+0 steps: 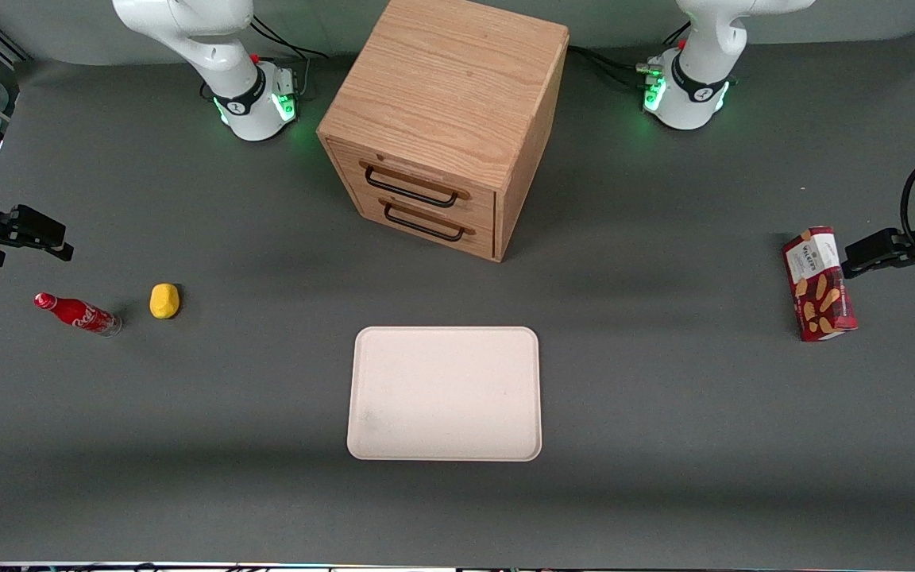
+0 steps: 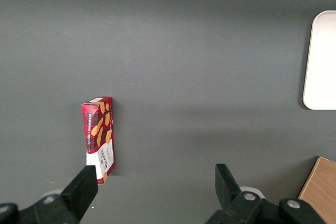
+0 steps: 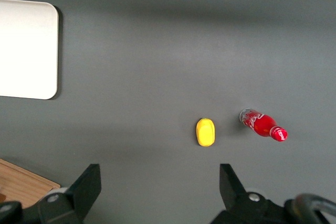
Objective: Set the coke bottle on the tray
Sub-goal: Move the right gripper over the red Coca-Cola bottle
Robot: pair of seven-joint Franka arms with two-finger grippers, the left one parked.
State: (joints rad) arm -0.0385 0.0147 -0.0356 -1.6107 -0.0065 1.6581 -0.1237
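The table is a wide grey mat. The biggest thing on it is the wooden cabinet, with two drawers whose black handles face the front camera. In front of it, nearer that camera, lies the tray, flat, cream and bare. A red biscuit box lies toward the parked arm's end of the table.

Toward the working arm's end sit two small things: a lemon and, just beside it but not touching, the bottle. The bottle lies on its side, cap pointing to the table edge, clear base toward the lemon. It is well apart from the tray.

The gripper hangs high over this end of the table, fingers spread wide and holding nothing. In the wrist view the lemon shows between and above its fingers, the bottle out to the side past one finger.

The bottle looks light and stiff, probably plastic or glass, with a smooth round body that may roll or slip under a careless pinch. The best hold seems to be across the red body near its middle, jaws square to its long axis, rather than on the narrow neck. The lemon stands close to the base end, so the fingers should come down clear of it. Nothing is picked up yet.
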